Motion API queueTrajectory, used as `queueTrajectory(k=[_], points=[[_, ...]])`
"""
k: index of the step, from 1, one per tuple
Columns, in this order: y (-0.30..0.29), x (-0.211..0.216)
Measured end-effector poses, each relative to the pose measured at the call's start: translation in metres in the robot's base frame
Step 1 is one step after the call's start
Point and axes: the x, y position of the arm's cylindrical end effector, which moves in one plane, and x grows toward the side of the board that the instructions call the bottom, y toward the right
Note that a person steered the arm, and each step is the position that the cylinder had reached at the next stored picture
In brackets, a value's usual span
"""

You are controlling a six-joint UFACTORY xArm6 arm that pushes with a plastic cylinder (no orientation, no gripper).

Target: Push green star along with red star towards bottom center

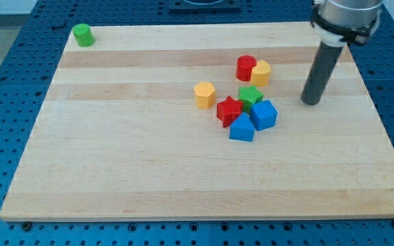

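The rod's tip (310, 102) sits on the wooden board (115, 164) at the view's right, and there is no claw to open or close here, just a plain dark rod coming down from the arm at the view's top right. The tip touches nothing; bare board lies between it and the nearest blocks. The green star (250, 95) lies to the view's left of the tip, at roughly the same height in the view, near but clearly apart from it. The red star (228, 110) sits just below and to the left of the green star, the two touching or very nearly so. Pressed against them from the view's bottom right are two blue blocks: a blue cube (265, 114) on the tip's side of the cluster, and a blue wedge-like block (242, 128) under the red star. A yellow hexagon (204, 94) stands just left of the red star, a slim gap between them. Above the cluster, a red cylinder (245, 67) and a yellow block (260, 72) stand side by side, touching. Far off at the view's top left corner, a green cylinder (83, 34) sits alone, well apart from everything.
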Motion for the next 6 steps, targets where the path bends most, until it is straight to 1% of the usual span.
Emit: queueTrajectory(k=[2, 4, 5, 6], points=[[-0.076, -0.007], [-0.165, 0.000], [-0.185, 0.017], [-0.177, 0.035]])
